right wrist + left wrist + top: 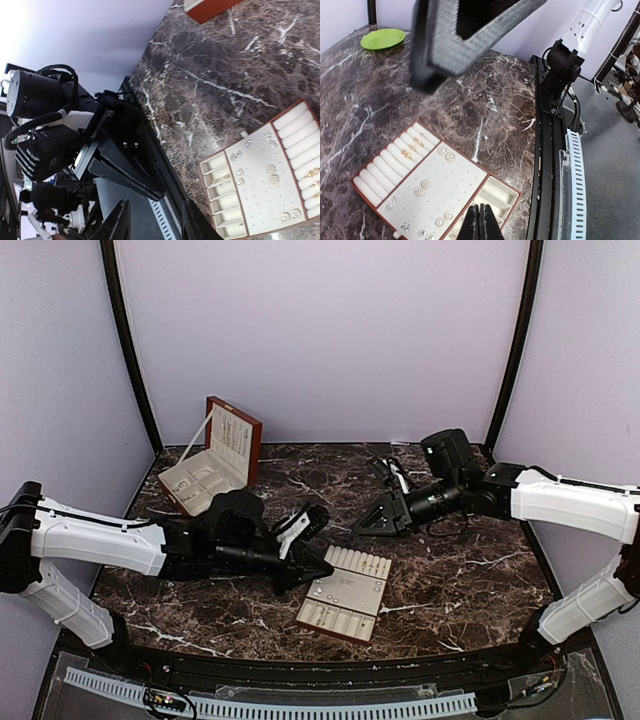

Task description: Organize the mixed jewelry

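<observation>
At the middle of the dark marble table [470, 570], toward the near edge, lies the cream insert tray [345, 592], set slightly askew. Its padded ring rolls are at the far end, a flat dotted panel is in the middle and small open compartments are at the near end.

The mixed jewelry [422, 187] sits in this tray. Pale round pairs and little clusters are spread over the flat panel, and a few gold-coloured pieces are tucked between the ring rolls. Each piece is too small to make out in detail.

The left hand [481, 214] reaches in from the left, its tips held well above the tray. Its fingers are pressed together. Whether a tiny piece is pinched between them cannot be told.

The right hand [156, 205] hangs over bare table just beyond the tray's far end, angled toward it and clear of it. Its two fingers [119, 220] stand apart with nothing between them.

The red-brown wooden box [212, 462] stands open at the far left, lid upright, well apart from the tray. A green plate [382, 38] lies at a far corner of the table in the left wrist view.
</observation>
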`<act>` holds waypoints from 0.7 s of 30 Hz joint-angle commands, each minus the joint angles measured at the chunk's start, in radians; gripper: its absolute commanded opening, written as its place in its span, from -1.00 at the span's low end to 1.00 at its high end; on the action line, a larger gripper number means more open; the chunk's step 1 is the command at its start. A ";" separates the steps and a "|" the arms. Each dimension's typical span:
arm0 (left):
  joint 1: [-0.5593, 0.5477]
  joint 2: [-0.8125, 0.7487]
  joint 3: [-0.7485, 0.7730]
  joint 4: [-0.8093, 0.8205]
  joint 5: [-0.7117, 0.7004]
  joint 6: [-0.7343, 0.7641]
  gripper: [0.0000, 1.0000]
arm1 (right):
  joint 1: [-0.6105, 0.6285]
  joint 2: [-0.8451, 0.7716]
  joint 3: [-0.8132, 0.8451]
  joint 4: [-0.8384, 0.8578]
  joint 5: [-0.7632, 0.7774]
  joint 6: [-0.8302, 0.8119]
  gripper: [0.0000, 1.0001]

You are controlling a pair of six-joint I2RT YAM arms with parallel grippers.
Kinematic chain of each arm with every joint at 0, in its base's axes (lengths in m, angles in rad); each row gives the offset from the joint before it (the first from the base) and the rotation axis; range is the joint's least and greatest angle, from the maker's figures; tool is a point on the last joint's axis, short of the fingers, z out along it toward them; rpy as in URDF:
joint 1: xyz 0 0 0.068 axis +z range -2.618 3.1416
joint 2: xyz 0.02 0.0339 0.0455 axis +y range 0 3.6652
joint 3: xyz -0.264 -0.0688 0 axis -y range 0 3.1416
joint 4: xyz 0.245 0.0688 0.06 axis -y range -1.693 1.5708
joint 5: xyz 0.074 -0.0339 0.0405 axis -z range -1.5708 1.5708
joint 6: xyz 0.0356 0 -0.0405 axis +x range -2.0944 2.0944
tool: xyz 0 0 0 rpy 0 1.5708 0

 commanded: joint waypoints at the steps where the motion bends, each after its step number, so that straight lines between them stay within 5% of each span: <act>1: 0.030 -0.027 -0.070 0.098 -0.028 -0.172 -0.94 | -0.009 -0.049 -0.027 -0.094 0.227 -0.053 -0.32; 9: 0.073 -0.102 -0.155 0.082 -0.135 -0.337 -0.53 | 0.091 -0.114 -0.133 -0.263 0.460 -0.089 -0.34; 21: 0.103 -0.181 -0.180 -0.042 -0.237 -0.492 -0.24 | 0.412 -0.161 -0.297 -0.285 0.635 0.177 -0.41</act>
